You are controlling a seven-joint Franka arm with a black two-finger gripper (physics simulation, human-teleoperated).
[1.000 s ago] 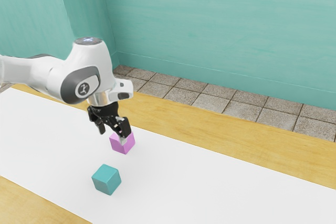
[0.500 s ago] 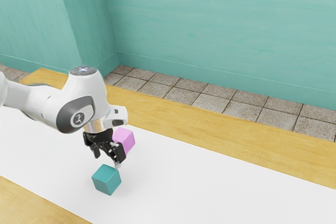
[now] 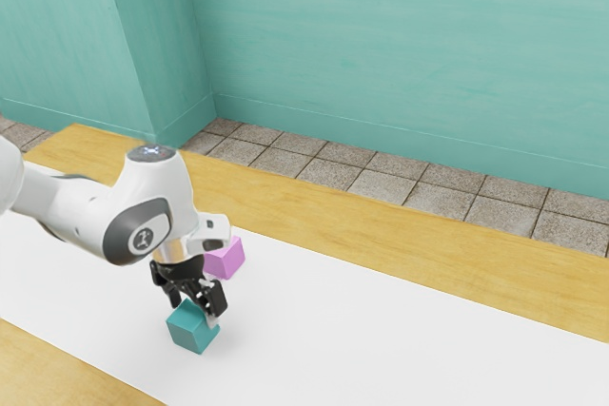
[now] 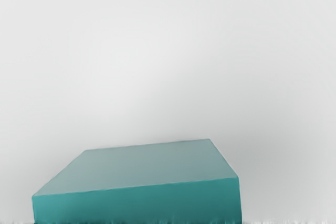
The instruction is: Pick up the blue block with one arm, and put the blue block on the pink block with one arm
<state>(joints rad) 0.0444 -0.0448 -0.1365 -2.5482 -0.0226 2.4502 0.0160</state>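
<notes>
Exterior view: spread hand over blue block; pink block near.

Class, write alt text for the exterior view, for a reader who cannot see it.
A white arm holds its black gripper low over a blue block on a white table. A pink block stands just behind it, apart; teal walls and a tiled floor lie beyond.

Simulated room: teal walls, tiled floor, wooden table (white mat on top).
</notes>
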